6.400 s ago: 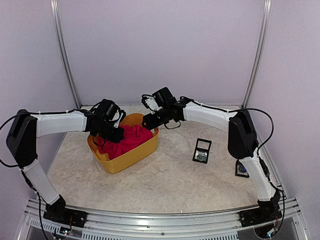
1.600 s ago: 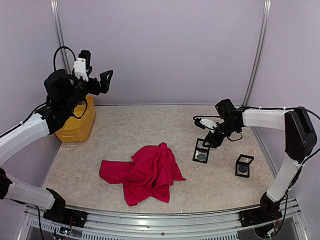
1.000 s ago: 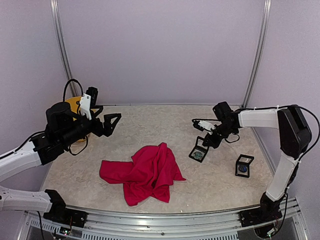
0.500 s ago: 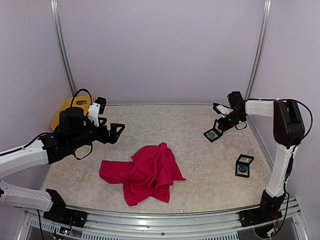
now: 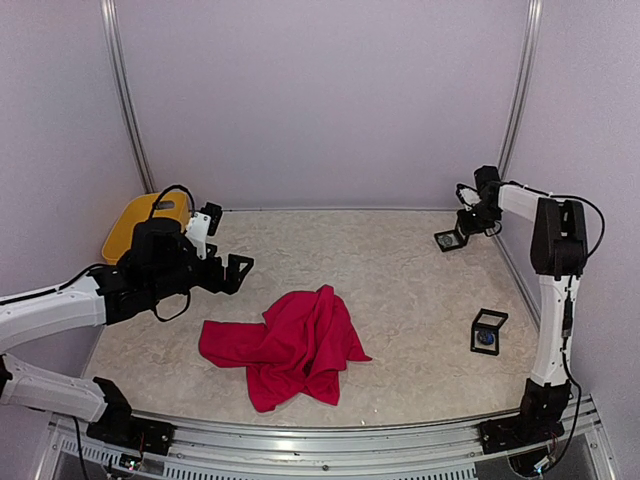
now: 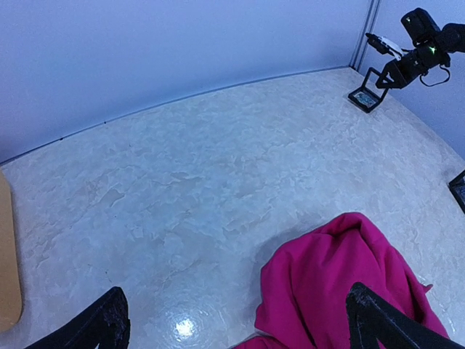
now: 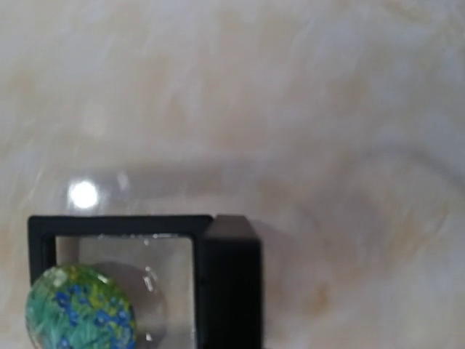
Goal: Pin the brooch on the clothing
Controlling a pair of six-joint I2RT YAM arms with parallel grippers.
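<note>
The clothing [image 5: 290, 345] is a crimson-pink T-shirt lying crumpled on the table at centre front; it also fills the lower right of the left wrist view [image 6: 341, 291]. My left gripper [image 5: 237, 272] hangs open just left of and behind it, holding nothing. Its fingertips [image 6: 109, 327] frame the shirt's edge. At the back right corner my right gripper [image 5: 462, 228] is shut on a black framed case [image 5: 449, 240], low over the table. In the right wrist view one finger [image 7: 231, 283] covers the case's side, and the round green-blue brooch [image 7: 80, 316] shows inside.
A yellow tub [image 5: 135, 225] sits at the back left, its rim [image 6: 7, 276] at the left edge of the left wrist view. A second black case [image 5: 487, 333] with a blue piece stands at the right. Metal frame posts [image 5: 515, 110] and walls close in the table.
My right gripper has carried the black case from the centre right to the back right corner. My left arm has come down and forward toward the shirt, gripper still open.
</note>
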